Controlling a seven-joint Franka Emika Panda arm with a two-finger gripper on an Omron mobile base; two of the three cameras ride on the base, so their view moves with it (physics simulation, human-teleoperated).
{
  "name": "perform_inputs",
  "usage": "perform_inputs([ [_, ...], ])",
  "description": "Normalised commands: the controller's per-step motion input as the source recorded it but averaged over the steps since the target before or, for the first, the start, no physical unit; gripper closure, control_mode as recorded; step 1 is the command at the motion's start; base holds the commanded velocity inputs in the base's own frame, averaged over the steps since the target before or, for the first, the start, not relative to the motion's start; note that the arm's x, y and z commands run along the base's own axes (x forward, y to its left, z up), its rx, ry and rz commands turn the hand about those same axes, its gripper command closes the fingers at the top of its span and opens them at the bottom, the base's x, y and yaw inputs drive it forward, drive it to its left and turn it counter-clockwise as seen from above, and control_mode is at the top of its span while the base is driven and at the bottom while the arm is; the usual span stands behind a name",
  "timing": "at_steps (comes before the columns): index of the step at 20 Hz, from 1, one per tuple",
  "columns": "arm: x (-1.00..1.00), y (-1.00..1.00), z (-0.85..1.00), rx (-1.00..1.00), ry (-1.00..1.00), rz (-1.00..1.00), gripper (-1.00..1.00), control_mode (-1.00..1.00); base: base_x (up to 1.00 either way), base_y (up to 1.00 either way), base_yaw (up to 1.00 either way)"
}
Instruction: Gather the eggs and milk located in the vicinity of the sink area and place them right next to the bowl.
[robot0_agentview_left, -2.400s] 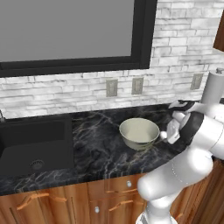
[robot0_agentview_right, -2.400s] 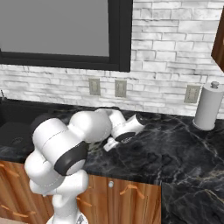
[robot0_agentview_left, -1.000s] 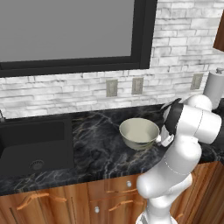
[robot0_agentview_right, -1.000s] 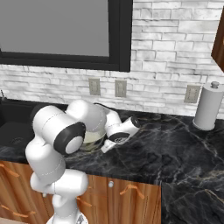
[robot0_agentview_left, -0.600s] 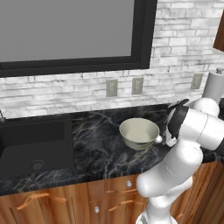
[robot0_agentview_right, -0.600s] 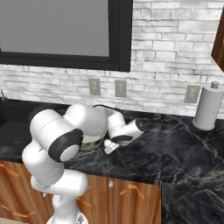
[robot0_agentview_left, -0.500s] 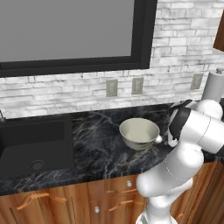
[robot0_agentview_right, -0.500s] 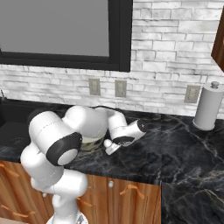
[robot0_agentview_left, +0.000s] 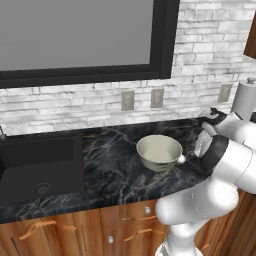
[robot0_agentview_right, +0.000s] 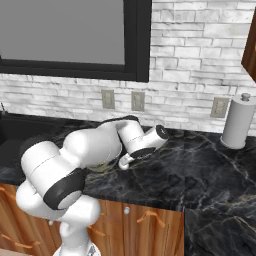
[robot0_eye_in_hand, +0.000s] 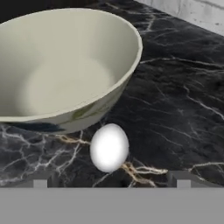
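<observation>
The end effector (robot0_eye_in_hand: 109, 178) has its 2 pale grey fingertips (robot0_eye_in_hand: 40, 179) set wide apart, with nothing clamped between them; just their upper ends rise at the lower edge of the hand view. The egg (robot0_eye_in_hand: 109, 147) lies free on the bench (robot0_eye_in_hand: 175, 109) beyond the fingertips, just beside the bowl (robot0_eye_in_hand: 65, 65) and under its overhanging rim; whether egg and bowl wall touch cannot be resolved. The egg is a smooth, plain white oval, far smaller than the bowl. The bowl is round and deep, glossy cream-white with a faint green tint, and its wide rim is cut off at the left of the hand view.

The bench is polished black stone with pale and amber veining. In the left base view the egg (robot0_agentview_left: 180, 159) shows just right of the bowl (robot0_agentview_left: 159, 152). Left of the bowl lies the black recessed sink (robot0_agentview_left: 40, 167), with 1 round metal drain showing. In the right base view the arm covers most of the bowl. Behind the bowl runs a whitewashed brick wall (robot0_agentview_left: 200, 65).
</observation>
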Motion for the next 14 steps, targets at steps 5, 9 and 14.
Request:
perform_inputs([
  [5, 0.05, 0.05, 0.53, 0.0, 0.08, -0.3, -1.0, -1.0, 0.0, 0.0, 0.0],
  [9, -0.28, 0.54, 0.19, -0.01, 0.0, -0.33, -1.0, -1.0, 0.0, 0.0, 0.0],
  [14, -0.48, 0.76, 0.17, -0.04, 0.02, -0.42, -1.0, -1.0, 0.0, 0.0, 0.0],
])
